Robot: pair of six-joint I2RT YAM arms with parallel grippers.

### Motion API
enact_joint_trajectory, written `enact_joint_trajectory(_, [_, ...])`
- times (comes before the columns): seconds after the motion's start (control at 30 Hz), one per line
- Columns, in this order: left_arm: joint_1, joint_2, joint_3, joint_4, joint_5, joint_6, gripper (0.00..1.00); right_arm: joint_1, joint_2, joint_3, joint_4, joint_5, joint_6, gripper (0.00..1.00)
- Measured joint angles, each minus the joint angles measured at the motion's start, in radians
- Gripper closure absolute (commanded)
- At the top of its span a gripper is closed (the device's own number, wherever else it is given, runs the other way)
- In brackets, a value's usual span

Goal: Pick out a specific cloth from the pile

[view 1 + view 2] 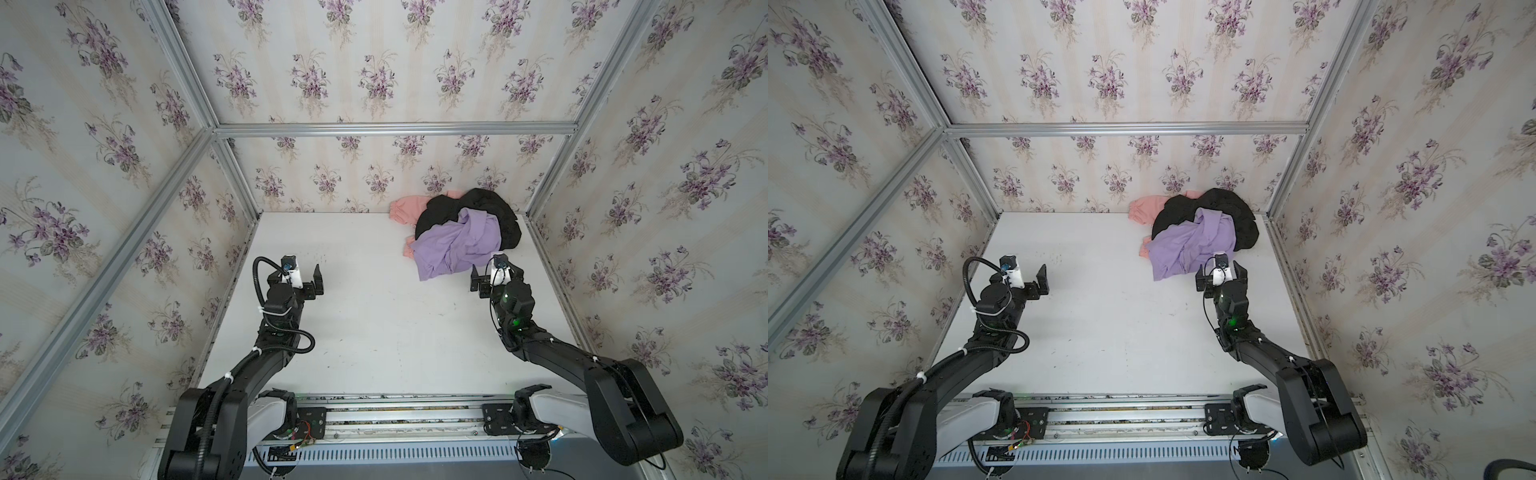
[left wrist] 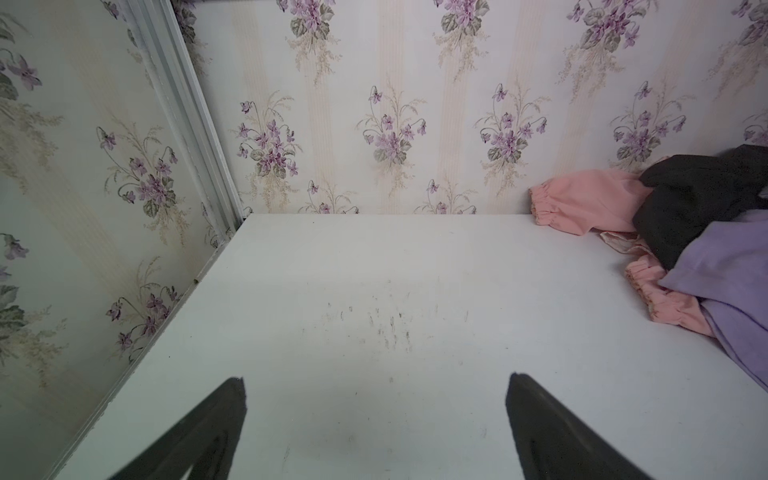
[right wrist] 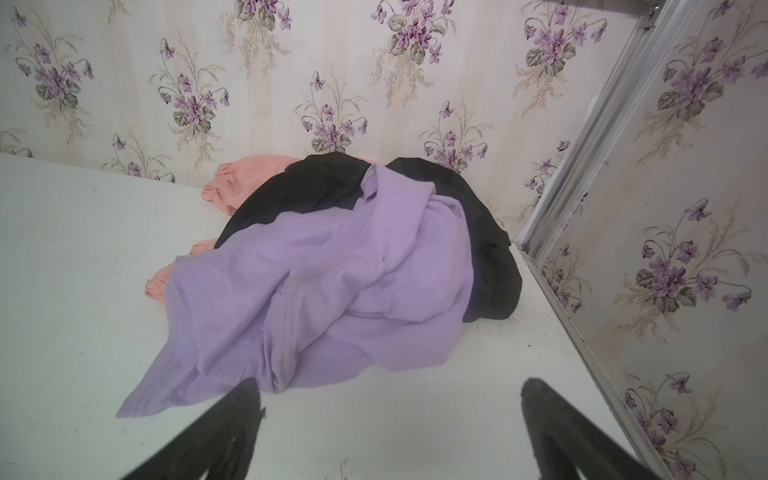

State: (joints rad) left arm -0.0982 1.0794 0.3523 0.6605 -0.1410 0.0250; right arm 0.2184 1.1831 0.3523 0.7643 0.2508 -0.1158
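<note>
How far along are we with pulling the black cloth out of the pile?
Nothing looks done: the black cloth lies in the pile, partly under the lilac garment, over the pink garment. In hand: the right gripper, open and empty, faces the lilac edge; the left gripper is open over the table. Left: grasp the black cloth and pull it free.

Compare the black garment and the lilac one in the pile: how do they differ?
Colour: the black garment is dark and plain, the lilac garment pale purple. Layer: the lilac garment drapes over the black garment, which shows only behind and along one side. Place: the lilac garment spreads toward the right gripper; the black garment sits back by the wall. Both are crumpled, heaped together, and ungripped.
</note>
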Motion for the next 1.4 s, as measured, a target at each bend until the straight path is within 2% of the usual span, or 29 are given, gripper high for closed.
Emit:
enact_joint_trajectory(0.1, [-0.033, -0.072, 0.045, -0.101, -0.016, -0.013, 0.00, 0.000, -0.060, 0.030, -0.100, -0.006, 0.075, 0.00])
enact_joint_trajectory(0.17, [-0.069, -0.112, 0.094, -0.161, -0.051, -0.027, 0.00, 0.000, -0.106, 0.075, -0.198, -0.015, 0.171, 0.00])
enact_joint_trajectory(0.27, [-0.093, -0.118, 0.158, -0.227, -0.036, -0.076, 0.00, 0.000, -0.160, 0.106, -0.297, -0.081, 0.322, 0.00])
enact_joint_trajectory(0.47, [-0.146, 0.034, 0.370, -0.411, 0.075, -0.200, 0.00, 0.001, -0.182, 0.121, -0.471, -0.193, 0.575, 0.00])
enact_joint_trajectory(0.63, [-0.204, 0.220, 0.538, -0.483, 0.185, -0.272, 0.00, 0.001, -0.130, 0.188, -0.548, -0.242, 0.661, 0.00])
enact_joint_trajectory(0.87, [-0.276, 0.518, 0.834, -0.516, 0.354, -0.281, 0.02, -0.005, 0.007, 0.322, -0.601, -0.347, 0.682, 0.00])
enact_joint_trajectory(1.07, [-0.300, 0.791, 1.094, -0.503, 0.472, -0.307, 0.04, -0.088, 0.153, 0.429, -0.552, -0.499, 0.629, 0.00])
enact_joint_trajectory(1.3, [-0.295, 1.061, 1.388, -0.470, 0.573, -0.384, 0.07, -0.094, 0.299, 0.557, -0.521, -0.607, 0.598, 0.00])
enact_joint_trajectory(1.4, [-0.294, 1.173, 1.480, -0.420, 0.603, -0.467, 0.12, -0.094, 0.350, 0.583, -0.508, -0.637, 0.599, 0.00])
